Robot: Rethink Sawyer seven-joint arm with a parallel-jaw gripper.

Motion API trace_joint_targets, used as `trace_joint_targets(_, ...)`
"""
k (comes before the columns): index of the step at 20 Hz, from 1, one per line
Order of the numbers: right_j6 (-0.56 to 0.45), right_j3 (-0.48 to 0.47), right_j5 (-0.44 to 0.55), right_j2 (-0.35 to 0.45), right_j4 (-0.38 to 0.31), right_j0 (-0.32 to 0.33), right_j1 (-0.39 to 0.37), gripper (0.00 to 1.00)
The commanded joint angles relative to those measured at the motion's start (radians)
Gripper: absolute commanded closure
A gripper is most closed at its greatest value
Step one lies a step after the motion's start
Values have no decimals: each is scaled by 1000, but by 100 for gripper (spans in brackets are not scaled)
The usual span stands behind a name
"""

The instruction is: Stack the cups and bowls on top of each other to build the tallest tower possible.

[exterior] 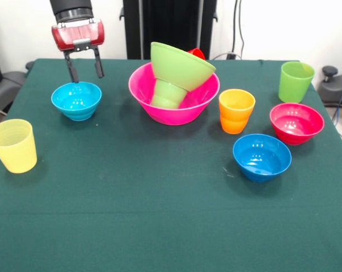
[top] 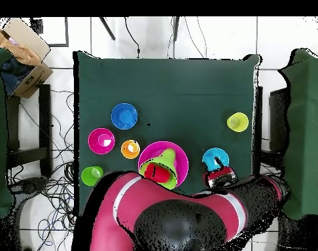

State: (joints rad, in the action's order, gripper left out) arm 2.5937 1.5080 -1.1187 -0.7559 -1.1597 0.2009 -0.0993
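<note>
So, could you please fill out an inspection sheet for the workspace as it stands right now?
Surface: table under a dark green cloth, flat.
Job's things: tower has toppled; lime green bowl lies tilted over the small green cup inside the pink bowl, red cup behind. Loose: light blue bowl, yellow cup, orange cup, magenta bowl, darker blue bowl, tall lime cup.
Clutter: nothing seen on the table.
Gripper: gripper open, empty, above the light blue bowl's far rim.
Cables: wires on the floor beside the table.
Surroundings: cardboard box, chairs.
</note>
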Motion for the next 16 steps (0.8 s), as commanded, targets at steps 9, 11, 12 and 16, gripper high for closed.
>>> trace_joint_targets(9,125,-119,256,83,-81,-56,116,0)
trace_joint_targets(11,292,-154,322,39,-171,-128,171,0)
trace_joint_targets(12,365,-164,327,26,-209,-152,185,0)
trace_joint_targets(16,490,-191,315,2,-299,-196,222,0)
